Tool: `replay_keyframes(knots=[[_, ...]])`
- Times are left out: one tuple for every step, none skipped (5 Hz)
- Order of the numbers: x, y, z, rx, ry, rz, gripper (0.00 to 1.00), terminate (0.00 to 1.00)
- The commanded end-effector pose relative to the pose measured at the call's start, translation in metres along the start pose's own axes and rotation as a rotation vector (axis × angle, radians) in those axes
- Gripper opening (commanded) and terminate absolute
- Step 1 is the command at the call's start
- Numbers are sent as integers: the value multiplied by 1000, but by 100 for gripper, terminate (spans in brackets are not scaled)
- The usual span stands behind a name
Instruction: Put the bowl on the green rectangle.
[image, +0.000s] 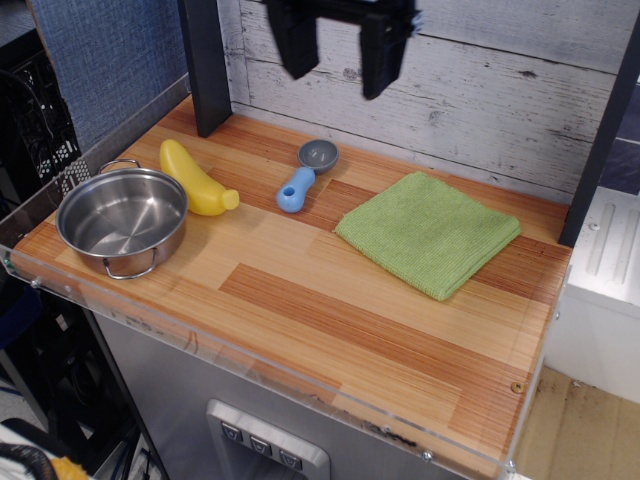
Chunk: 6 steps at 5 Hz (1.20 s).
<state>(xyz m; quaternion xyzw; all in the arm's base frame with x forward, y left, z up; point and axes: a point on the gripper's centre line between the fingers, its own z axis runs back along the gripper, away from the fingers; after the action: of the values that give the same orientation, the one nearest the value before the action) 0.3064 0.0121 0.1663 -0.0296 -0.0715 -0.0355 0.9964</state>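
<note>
**Ana:** Observation.image looks down on the wooden worktop from the front. Where is the arm?

**Ben:** Only its end shows, at the top edge, in front of the whitewashed plank wall. The claw hangs high above the back of the worktop, fingers pointing down, slightly blurred.

**Ana:** How do the jaws stand?

**Ben:** Spread wide. Two dark fingers with a clear gap of wall between them, gripping nothing and touching nothing.

**Ana:** And the bowl?

**Ben:** The bowl sits upright at the left front corner of the worktop, empty, one wire loop handle toward the back and one toward the front. It is well apart from the claw, which is over the back middle.

**Ana:** What is close to it?

**Ben:** A yellow banana toy lies just behind and to its right, near the rim; I cannot tell whether they touch. Further right is a blue-handled scoop, its grey cup toward the wall.

**Ana:** The green rectangle?

**Ben:** The green rectangle lies flat on the right half of the worktop, turned at an angle, with nothing on it. It is well apart from the bowl, with the scoop and bare wood between them.
</note>
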Motion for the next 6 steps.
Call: replay_keyframes(knots=[[-43, 30, 14, 41, -59, 69, 100, 0], [-58, 45, 3, 43, -53, 131, 100, 0], [-60, 63, -7, 59, -42, 157, 100, 0], [-54, 89, -22, 55, -21, 119, 100, 0], [-51, 115, -25, 74, -11, 67, 100, 0], [-50, 126, -31, 34, -61, -5, 100, 0]])
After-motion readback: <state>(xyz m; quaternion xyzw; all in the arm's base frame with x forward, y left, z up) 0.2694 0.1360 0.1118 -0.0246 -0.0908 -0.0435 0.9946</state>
